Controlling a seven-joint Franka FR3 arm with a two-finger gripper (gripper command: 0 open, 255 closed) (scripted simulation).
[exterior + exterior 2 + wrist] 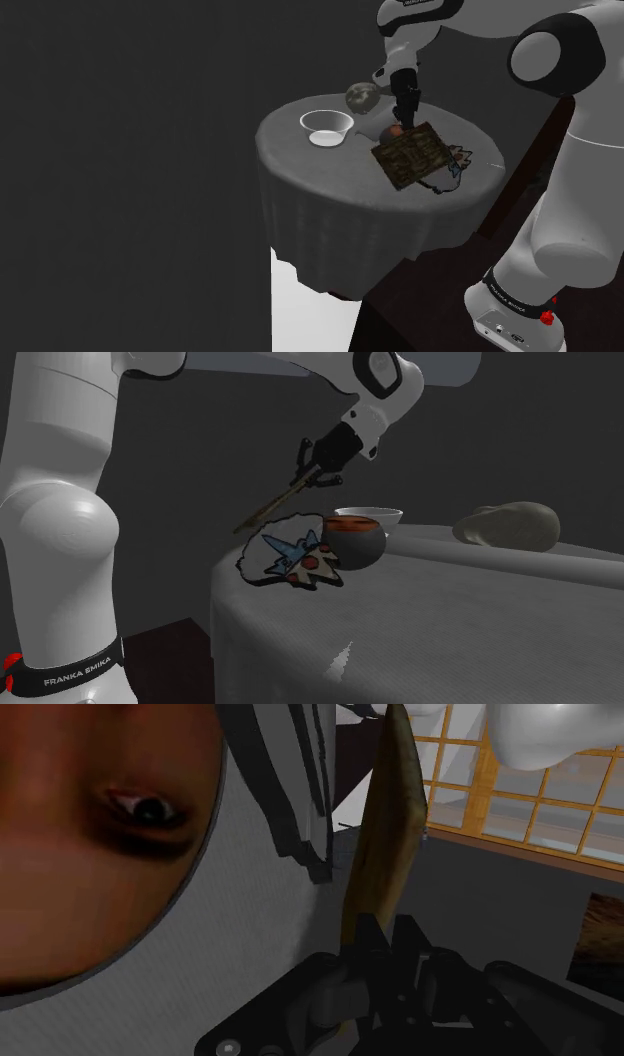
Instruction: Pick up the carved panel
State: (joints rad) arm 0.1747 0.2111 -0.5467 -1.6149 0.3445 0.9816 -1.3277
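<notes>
Currently we log the step as lift: grasp made, panel off the cloth, carry-up not yet finished. We read the shoulder view left to right.

Round table point(320, 215): a grey cloth hangs down its sides.

White bowl point(306, 123), toward the left of the tabletop: we see nothing in it.

Mottled greenish round object point(360, 97), just behind that bowl near the far edge: we cannot tell what it is.

Dark bowl point(358, 550), next right and close under the hand: it holds one reddish-orange rounded thing point(350, 524) that fills it to the rim. In the wrist view this surface looms close beside the fingers.

Gripper point(408, 118): the two black fingers are closed on the upper edge of the carved panel point(412, 156), clasping the thin board between them, as the wrist view shows. The panel hangs tilted from the hand, its carved brown face turned up toward the shoulder camera. In the second exterior view it appears edge-on as a thin slanted line, its low end near the table's edge and apart from the cloth.

Flat blue-and-white cartoon figure point(457, 166): it lies on the cloth, partly covered by the panel's low corner from the shoulder view. We make out no contact.

Our judgement on the next move: raise straight up with the grip held firm. The hold is at one edge only, so the board may swing or slip. The dark bowl sits just beside the fingers and calls for clearance.
</notes>
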